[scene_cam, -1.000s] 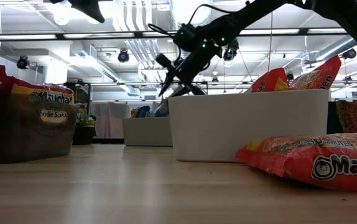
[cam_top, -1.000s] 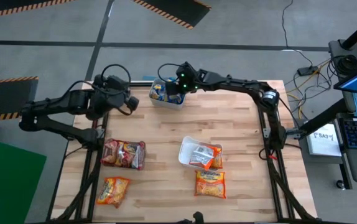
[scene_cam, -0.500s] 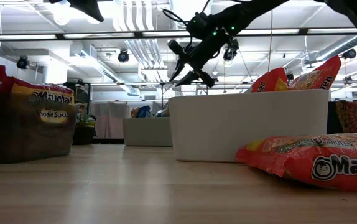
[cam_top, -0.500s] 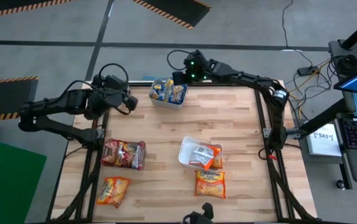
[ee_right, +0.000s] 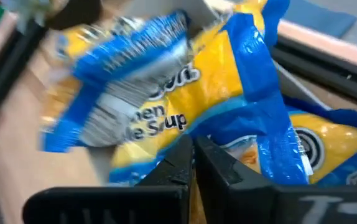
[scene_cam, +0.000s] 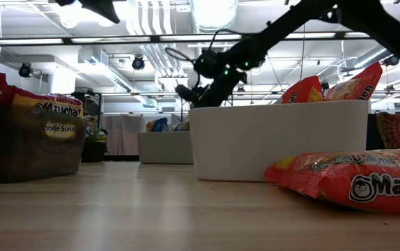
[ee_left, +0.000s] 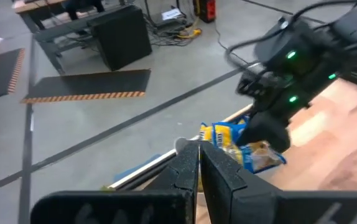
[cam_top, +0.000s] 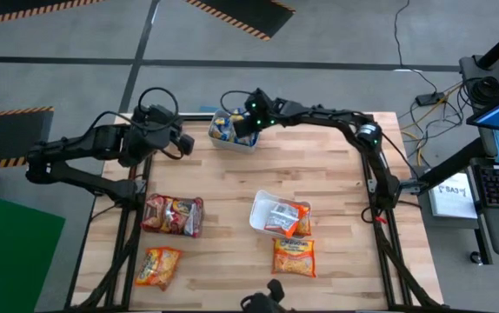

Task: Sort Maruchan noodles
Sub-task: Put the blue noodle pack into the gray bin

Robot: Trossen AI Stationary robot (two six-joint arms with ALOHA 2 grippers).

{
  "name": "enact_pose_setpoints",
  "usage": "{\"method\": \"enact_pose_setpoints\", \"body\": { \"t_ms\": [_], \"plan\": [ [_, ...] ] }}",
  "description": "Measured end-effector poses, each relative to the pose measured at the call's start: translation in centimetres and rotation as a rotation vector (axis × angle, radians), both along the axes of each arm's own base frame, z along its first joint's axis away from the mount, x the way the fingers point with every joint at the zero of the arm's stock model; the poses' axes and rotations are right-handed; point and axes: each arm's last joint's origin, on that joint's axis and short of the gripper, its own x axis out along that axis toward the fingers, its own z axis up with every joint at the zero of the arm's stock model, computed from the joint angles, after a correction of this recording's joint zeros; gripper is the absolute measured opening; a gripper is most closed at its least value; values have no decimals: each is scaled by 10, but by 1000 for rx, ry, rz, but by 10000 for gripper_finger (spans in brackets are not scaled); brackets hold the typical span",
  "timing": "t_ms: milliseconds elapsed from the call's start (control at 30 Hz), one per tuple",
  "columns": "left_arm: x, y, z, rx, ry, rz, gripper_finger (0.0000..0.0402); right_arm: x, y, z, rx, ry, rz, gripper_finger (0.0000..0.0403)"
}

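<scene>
An orange noodle packet lies at the table's near edge; beyond it, a white tray holds more; farthest, the right gripper, fingers together, dips among blue-and-yellow packets in a far tray; the left gripper, fingers together, waits beside it.

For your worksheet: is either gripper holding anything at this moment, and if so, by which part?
Nothing is visibly held. The right gripper is shut, down among the blue-and-yellow noodle packets in the far tray; the left gripper is shut, empty.

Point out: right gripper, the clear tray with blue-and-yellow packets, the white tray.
right gripper (cam_top: 242, 130): high view, at its fingertips.
clear tray (cam_top: 225, 143): high view, near rim.
blue-and-yellow packets (ee_right: 228, 99): right wrist view, yellow face.
white tray (scene_cam: 277, 143): low view, front wall.
</scene>
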Motion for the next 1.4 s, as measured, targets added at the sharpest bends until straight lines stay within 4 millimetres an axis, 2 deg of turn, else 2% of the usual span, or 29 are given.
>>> {"method": "enact_pose_setpoints", "body": {
  "t_ms": [100, 200, 267, 467, 567, 700, 933, 1133, 1400],
  "plan": [
    [1, 0, 0, -18, -9, -23, 0, 2, -1, -13, 12, 24, 6, 9],
    [2, -1, 0, -39, -11, -49, 0, 1, -1, -10, 7, 26, 12, 9],
    [2, -1, 0, -50, -14, -61, 0, 0, 0, -2, -7, 14, 18, 9],
    [2, -1, 0, -50, -16, -61, 0, -10, 10, 44, -13, -92, 73, 9],
    [2, -1, 0, -48, -12, -63, 0, -10, 21, 50, 35, -106, 133, 9],
    [2, -1, 0, -45, -7, -66, 0, -5, 35, 42, 67, -57, 186, 9],
    [2, -1, -1, -45, -7, -66, 0, 1, 33, -5, 58, 122, 150, 9],
    [2, -2, 0, -45, -7, -66, 0, 0, 26, -11, 83, 117, 156, 9],
    [3, -1, -1, -48, -12, -63, 0, 0, 20, 39, 6, -2, 145, 9]
  ]
}}
